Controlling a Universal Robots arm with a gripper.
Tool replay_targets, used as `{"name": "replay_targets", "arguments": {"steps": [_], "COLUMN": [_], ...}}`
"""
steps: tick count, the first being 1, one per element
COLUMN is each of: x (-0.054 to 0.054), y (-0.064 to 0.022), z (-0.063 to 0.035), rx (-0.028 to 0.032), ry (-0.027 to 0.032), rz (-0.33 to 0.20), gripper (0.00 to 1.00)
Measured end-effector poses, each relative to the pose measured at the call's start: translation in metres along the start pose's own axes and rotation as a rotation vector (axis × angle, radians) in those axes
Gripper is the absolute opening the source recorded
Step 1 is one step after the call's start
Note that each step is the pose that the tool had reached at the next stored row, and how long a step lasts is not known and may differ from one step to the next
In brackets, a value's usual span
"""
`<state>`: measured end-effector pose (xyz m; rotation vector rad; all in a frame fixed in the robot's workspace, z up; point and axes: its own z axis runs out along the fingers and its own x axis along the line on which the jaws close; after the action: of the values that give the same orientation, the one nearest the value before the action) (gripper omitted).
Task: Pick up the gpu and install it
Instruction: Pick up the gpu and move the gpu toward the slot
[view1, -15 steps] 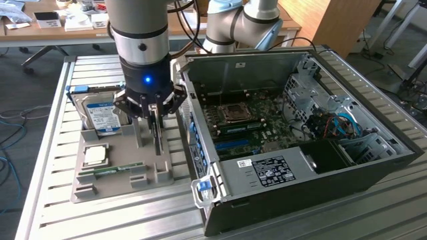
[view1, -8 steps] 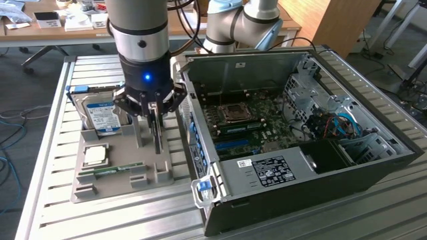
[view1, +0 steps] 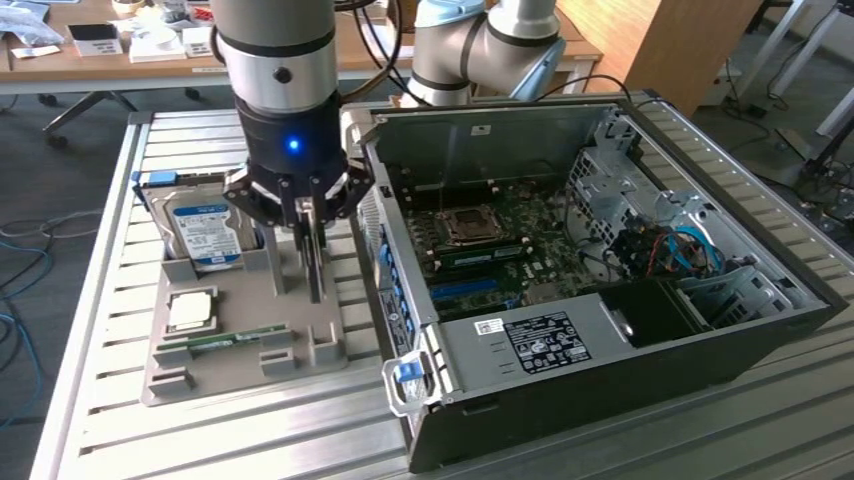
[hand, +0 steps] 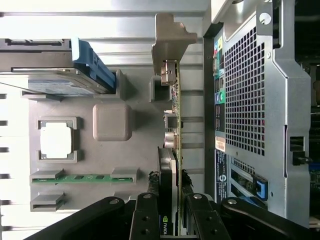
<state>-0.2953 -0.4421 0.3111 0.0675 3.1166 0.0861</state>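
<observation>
GPU (view1: 315, 270): hangs edge-up above the grey parts tray (view1: 220, 375), beside the open computer case (view1: 587, 250). Gripper (view1: 310, 208) jaws clamped on its upper edge. Step: pick-up, already lifted; needs straight, untilted handling.

No wording was legible anywhere except on the gpu card.

- Silver hard drive (view1: 166, 212): carried a blue-and-white label (view1: 207, 238); print too fine to read.
- Grey metal power-supply box (view1: 465, 358): bore a white label (view1: 541, 340) crowded with dark print and round marks, unreadable.
- Thin dark gpu card (hand: 169, 170): showed a small green-and-white emblem (hand: 164, 223) on its edge; the letters read NVIDIA.
- Perforated grey case rear (hand: 245, 100): had a dark sticker (hand: 223, 175) with white marks, unreadable.
</observation>
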Motion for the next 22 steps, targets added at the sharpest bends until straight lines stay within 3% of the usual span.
{"name": "replay_targets", "arguments": {"steps": [22], "x": [-0.001], "y": [0.0018], "z": [-0.0319], "rx": [-0.0002], "ry": [0.0000], "rz": [0.000], "gripper": [0.27]}}
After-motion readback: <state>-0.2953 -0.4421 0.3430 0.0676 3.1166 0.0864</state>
